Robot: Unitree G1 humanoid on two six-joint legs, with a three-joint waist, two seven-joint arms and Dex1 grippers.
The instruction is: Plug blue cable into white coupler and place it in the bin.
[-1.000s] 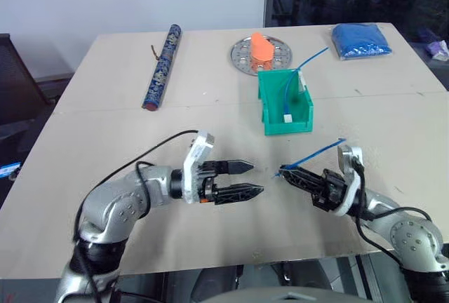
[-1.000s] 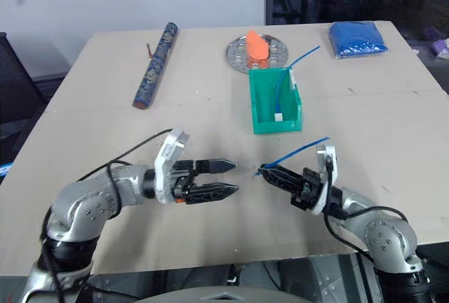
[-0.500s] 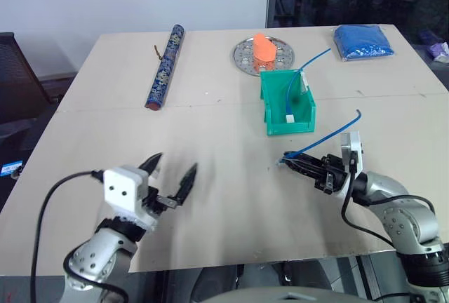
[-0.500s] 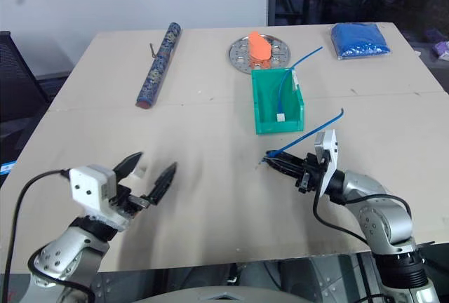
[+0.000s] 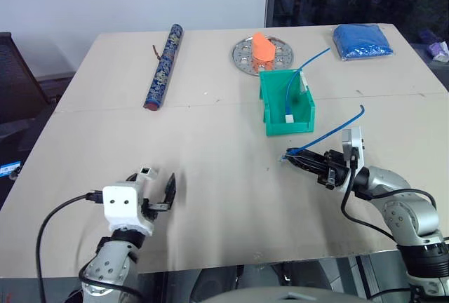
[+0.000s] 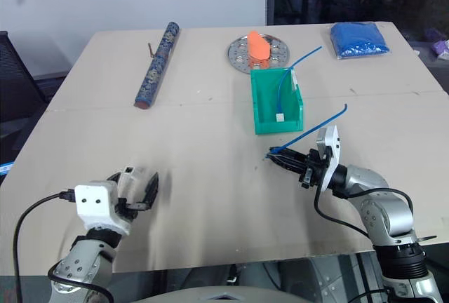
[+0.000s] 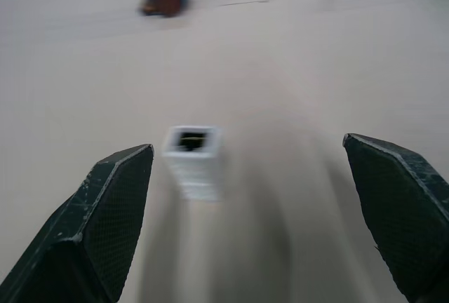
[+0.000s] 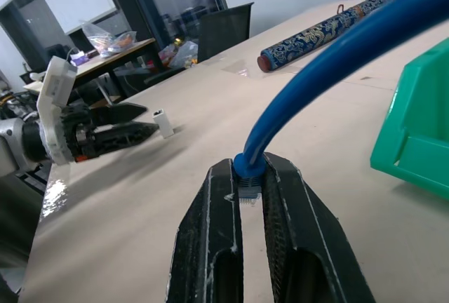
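Note:
My right gripper (image 8: 248, 170) is shut on the plug end of the blue cable (image 5: 330, 135), which arcs up and to the right above the table. That gripper (image 5: 289, 157) points left, a little in front of the green bin (image 5: 270, 106). At the near left my left gripper (image 7: 245, 147) stands open and level. The white coupler (image 7: 193, 159) stands upright on the table just ahead, between the lines of its fingers and nearer one finger (image 7: 116, 191), touching neither. The coupler (image 5: 144, 171) has its dark socket facing up.
Another blue cable (image 5: 309, 61) with a white block on its end lies in the bin. At the back are a dark-blue patterned tube (image 5: 163, 64), a round grey plate (image 5: 242, 54) with an orange object (image 5: 262, 47), and a blue pouch (image 5: 361, 40).
My left arm has swung from the table's middle to the near left, and its gripper now points forward at the coupler. The right gripper has rolled, lifting the cable's free end.

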